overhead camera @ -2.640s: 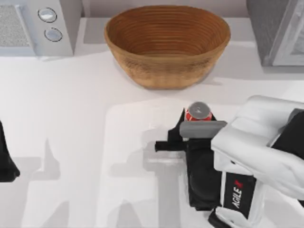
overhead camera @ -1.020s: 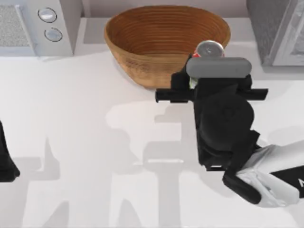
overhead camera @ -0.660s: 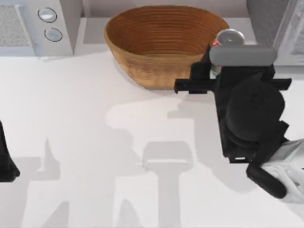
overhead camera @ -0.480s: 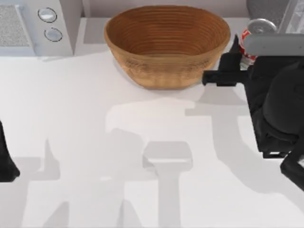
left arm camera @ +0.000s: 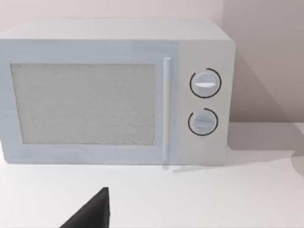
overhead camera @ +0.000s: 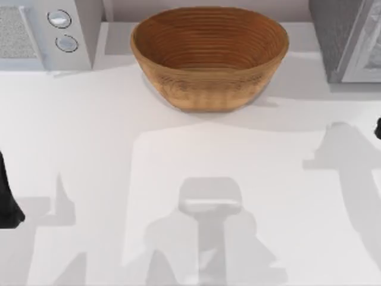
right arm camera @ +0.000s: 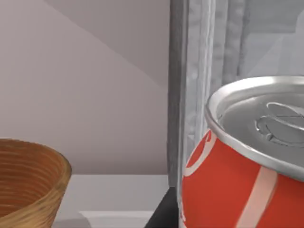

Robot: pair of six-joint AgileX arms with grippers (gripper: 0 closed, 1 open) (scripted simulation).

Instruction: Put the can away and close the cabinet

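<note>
White table [overhead camera: 89, 149] runs across the whole top view, with grey shadows over its middle and right.

Grey cabinet [overhead camera: 345, 36] stands at the far right corner. In the right wrist view its ribbed front edge [right arm camera: 199, 71] rises just behind the can.

Pale microwave [overhead camera: 41, 30] stands at the far left corner, door shut and two round dials on its right panel. The left wrist view faces it squarely [left arm camera: 114, 90].

Woven basket [overhead camera: 209, 53], brown, sits at the far middle between microwave and cabinet, apart from both. Its rim [right arm camera: 28, 175] shows low in the right wrist view.

Left arm [overhead camera: 7, 196] is parked at the table's left edge. Left gripper [left arm camera: 92, 211] shows as one black tip, aimed toward the microwave; apart or together, cannot tell.

Right arm [overhead camera: 378, 128] shows as a dark sliver at the table's right edge, near the cabinet.

Right gripper [right arm camera: 164, 213] is clamped on the can [right arm camera: 237, 175], a dark piece pressed against its lower side. Can is upright, red with white lettering and a silver top, close before the cabinet front and well right of the basket.
</note>
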